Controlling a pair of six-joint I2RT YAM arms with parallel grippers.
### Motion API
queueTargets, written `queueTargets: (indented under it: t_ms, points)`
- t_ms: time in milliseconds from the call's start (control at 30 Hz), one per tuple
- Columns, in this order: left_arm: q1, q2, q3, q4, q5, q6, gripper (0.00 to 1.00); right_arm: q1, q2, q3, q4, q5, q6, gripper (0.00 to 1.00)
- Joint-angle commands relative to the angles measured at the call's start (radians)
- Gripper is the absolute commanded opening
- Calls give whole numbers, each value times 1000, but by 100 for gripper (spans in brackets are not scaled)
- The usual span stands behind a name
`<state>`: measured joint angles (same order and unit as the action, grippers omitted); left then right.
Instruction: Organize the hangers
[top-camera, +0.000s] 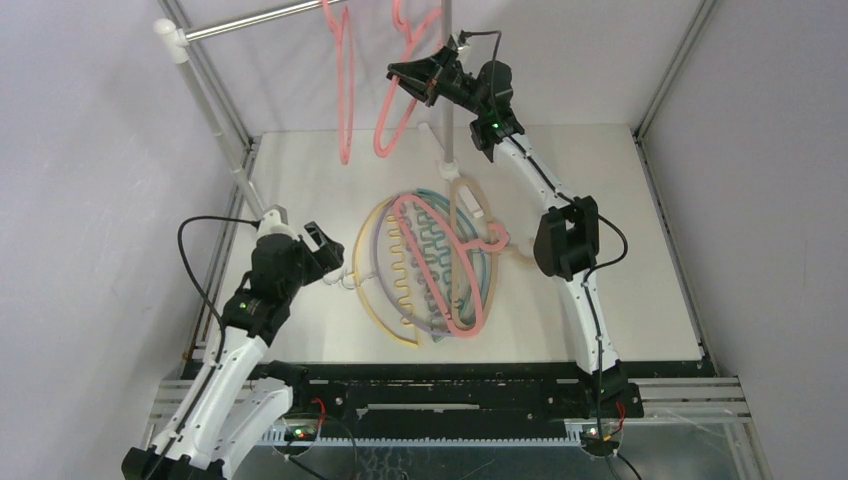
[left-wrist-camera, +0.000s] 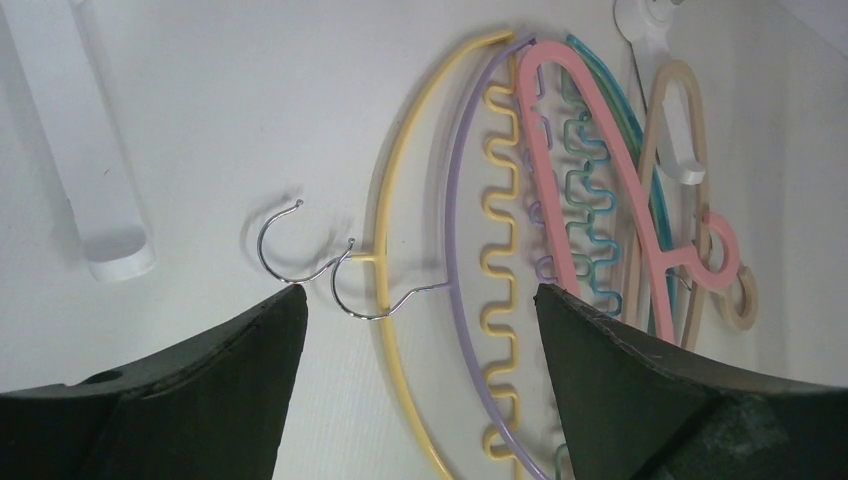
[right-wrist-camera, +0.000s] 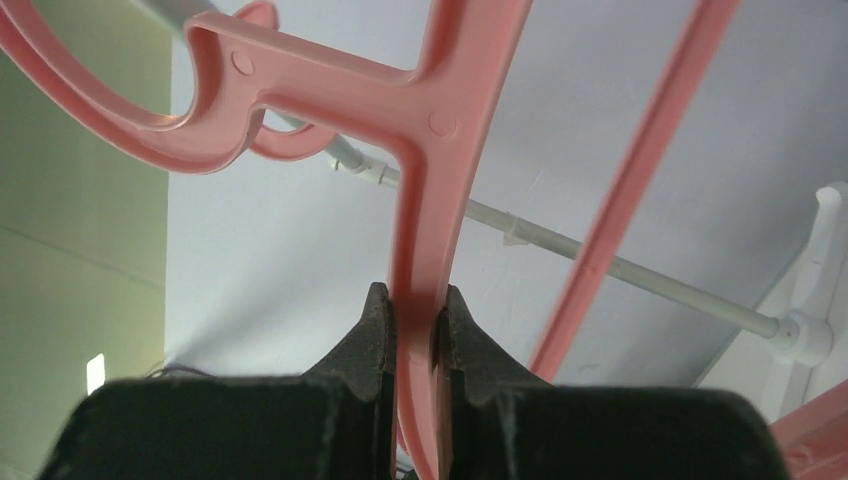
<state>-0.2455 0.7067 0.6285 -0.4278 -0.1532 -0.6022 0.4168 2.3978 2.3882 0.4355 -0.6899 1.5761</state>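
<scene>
Between jaws: pink hanger (right-wrist-camera: 425, 130), pinched; rail (right-wrist-camera: 620, 270) behind.

- Left arm (top-camera: 225, 368): white shells on the long links, black housings at the joints, a small green light near the wrist.
- Right arm (top-camera: 586, 310): the same white and black, with its own green light.
- A thin black cable (top-camera: 181, 248) loops off each arm.
- Left claw (left-wrist-camera: 418, 300) and right claw (right-wrist-camera: 415, 310): matte black, wedge-shaped fingers tapering to blunt tips.

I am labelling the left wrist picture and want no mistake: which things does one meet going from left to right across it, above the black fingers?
White pole → wire hooks → yellow hanger → lavender hanger → pink hanger → teal hanger → tan hanger.
</scene>
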Motion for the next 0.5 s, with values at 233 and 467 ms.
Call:
queueTargets:
  t_ms: [233,467]
  points:
    - [10,45,0,76,20,18,89,21,-138,20,-2,41,77,0]
    - [11,46,-20,86,26,15,89,82,-237,-68,0,-31,32,0]
